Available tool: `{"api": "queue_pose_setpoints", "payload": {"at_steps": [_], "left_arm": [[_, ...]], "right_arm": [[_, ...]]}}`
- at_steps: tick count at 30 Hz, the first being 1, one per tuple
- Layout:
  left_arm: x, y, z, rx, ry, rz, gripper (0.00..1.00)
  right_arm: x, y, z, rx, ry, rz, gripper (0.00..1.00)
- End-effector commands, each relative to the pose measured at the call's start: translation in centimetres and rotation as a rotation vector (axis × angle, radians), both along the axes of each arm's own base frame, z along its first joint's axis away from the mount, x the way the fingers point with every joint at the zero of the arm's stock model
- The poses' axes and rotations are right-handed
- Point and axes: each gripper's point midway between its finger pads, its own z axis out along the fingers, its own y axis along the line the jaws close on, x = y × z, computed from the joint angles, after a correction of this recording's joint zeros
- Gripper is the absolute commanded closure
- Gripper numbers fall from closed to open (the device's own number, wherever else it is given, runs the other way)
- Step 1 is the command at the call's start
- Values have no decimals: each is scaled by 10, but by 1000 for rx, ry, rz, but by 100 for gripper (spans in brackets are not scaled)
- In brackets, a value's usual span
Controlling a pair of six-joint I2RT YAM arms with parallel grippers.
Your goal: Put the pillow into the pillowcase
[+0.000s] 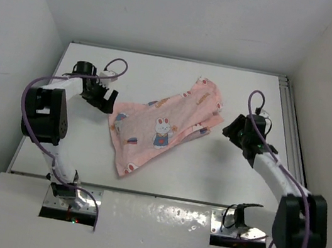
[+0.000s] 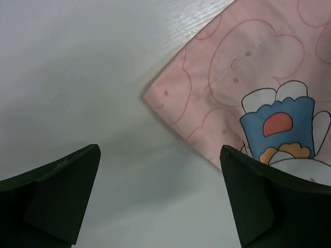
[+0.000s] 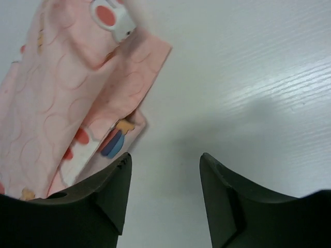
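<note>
Left gripper (image 1: 99, 97) spread wide, empty, at pillowcase (image 1: 165, 126) corner, right gripper (image 1: 236, 133) parted, empty, beside opposite edge, both arms bent

Arms extended — left end effector (image 2: 160, 155) spread wide, right end effector (image 3: 165, 161) parted (less so).

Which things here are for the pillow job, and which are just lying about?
For the job:
pillowcase
left gripper
right gripper
(no pillow shows in any view)

Just there:
table
purple cables
</note>
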Motion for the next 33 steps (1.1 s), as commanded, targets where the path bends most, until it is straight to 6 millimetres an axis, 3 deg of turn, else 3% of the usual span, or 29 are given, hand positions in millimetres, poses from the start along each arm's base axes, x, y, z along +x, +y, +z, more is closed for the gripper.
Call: {"api": "queue_pose_setpoints", "payload": {"at_steps": [1, 2, 3, 4, 5, 7, 8, 10, 11, 13, 14, 16, 18, 22, 23, 25, 27, 28, 29, 30, 31, 32, 33], "left_arm": [[19, -13, -1, -20, -20, 52, 0], [19, -15, -3, -5, -17, 52, 0], [18, -11, -9, 34, -6, 62, 0], [17, -17, -13, 52, -1, 49, 0], [16, -17, -18, 73, 9, 46, 0], [15, -13, -22, 80, 15, 52, 4], [15, -14, -23, 67, 19, 48, 16], [13, -15, -20, 33, 32, 47, 38], [14, -15, -19, 24, 32, 41, 55], [14, -19, -13, -5, 34, 21, 72], [15, -20, -12, -6, 33, 11, 88], [17, -19, -7, -9, 24, 7, 100], [22, -18, -5, -2, 8, 15, 100], [34, -8, -2, 32, -35, 41, 100], [37, -5, -3, 47, -41, 47, 100], [49, 8, -1, 82, -68, 80, 100], [63, 18, 4, 108, -96, 98, 100], [65, 22, -2, 117, -87, 103, 100], [70, 25, -1, 135, -94, 103, 100], [80, 30, 4, 153, -117, 110, 100], [83, 32, -3, 163, -109, 115, 100], [88, 34, -2, 169, -115, 116, 100], [99, 36, 4, 177, -141, 125, 100]], "right_arm": [[18, -2, -16, 88, 120, -12, 45], [23, -2, -21, 103, 136, -11, 43], [40, -6, -13, 114, 107, -29, 42], [47, -7, -18, 117, 121, -36, 41], [51, -8, -37, 118, 180, -46, 41], [71, -6, -38, 129, 194, -49, 40], [72, -2, -57, 136, 251, -43, 40], [89, 4, -58, 157, 243, -43, 40], [89, 7, -73, 164, 275, -42, 40], [98, 12, -78, 191, 274, -64, 41], [99, 11, -83, 195, 287, -77, 41], [107, 12, -95, 224, 296, -111, 46], [111, 15, -105, 270, 305, -140, 49], [114, 17, -113, 344, 286, -186, 77], [109, 13, -117, 344, 288, -204, 100], [104, -2, -113, 337, 268, -273, 100], [85, -19, -116, 334, 236, -328, 100], [83, -24, -96, 346, 174, -329, 100], [64, -30, -101, 331, 165, -352, 100], [57, -49, -96, 332, 139, -396, 100], [53, -54, -76, 337, 79, -397, 100], [32, -59, -83, 330, 94, -412, 100], [24, -67, -78, 334, 74, -429, 100]]}}
